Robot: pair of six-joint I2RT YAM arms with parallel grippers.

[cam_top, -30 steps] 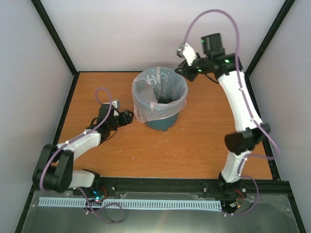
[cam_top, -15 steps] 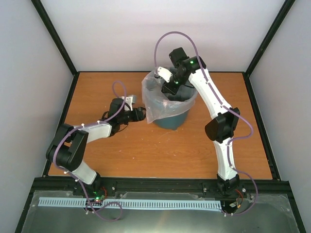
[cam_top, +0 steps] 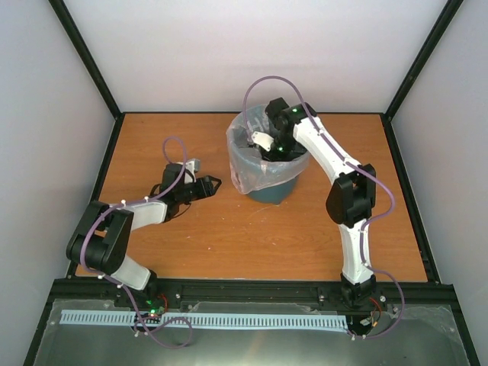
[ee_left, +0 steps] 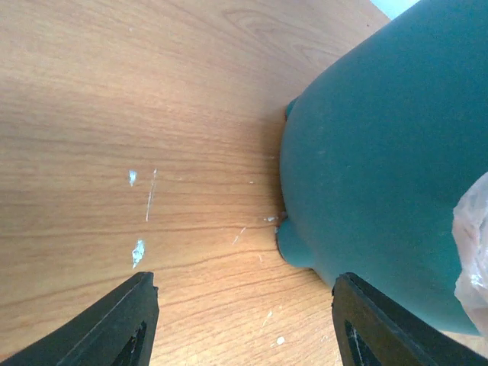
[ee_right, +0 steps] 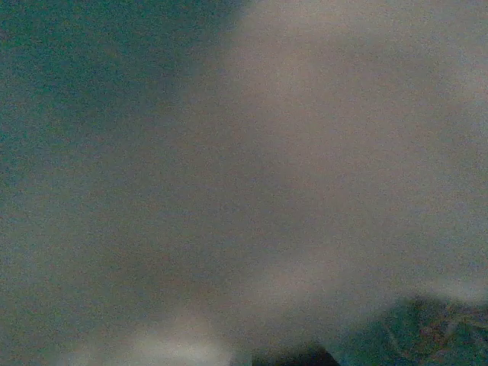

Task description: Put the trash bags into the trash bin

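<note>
The teal trash bin point(cam_top: 268, 194) stands at the back middle of the table. The pale-pink trash bag point(cam_top: 244, 168) lines it and hangs over its rim on the left. My right gripper point(cam_top: 264, 145) is down inside the bin, within the bag, and its jaws are hidden. The right wrist view shows only blurred pink plastic point(ee_right: 305, 191) close up, with teal at the top left. My left gripper point(cam_top: 211, 185) is open and empty, low over the table just left of the bin. In the left wrist view the bin wall point(ee_left: 381, 145) and a bag edge point(ee_left: 474, 244) lie beyond the fingers point(ee_left: 122, 324).
The wooden table point(cam_top: 229, 236) is fenced by black frame posts and white walls. The right arm arches over the bin's right rim. A black rail runs along the near edge by the arm bases.
My right arm has swung from behind the bin over it and gone down into the bag. My left gripper went towards the bin, then drew back a little.
</note>
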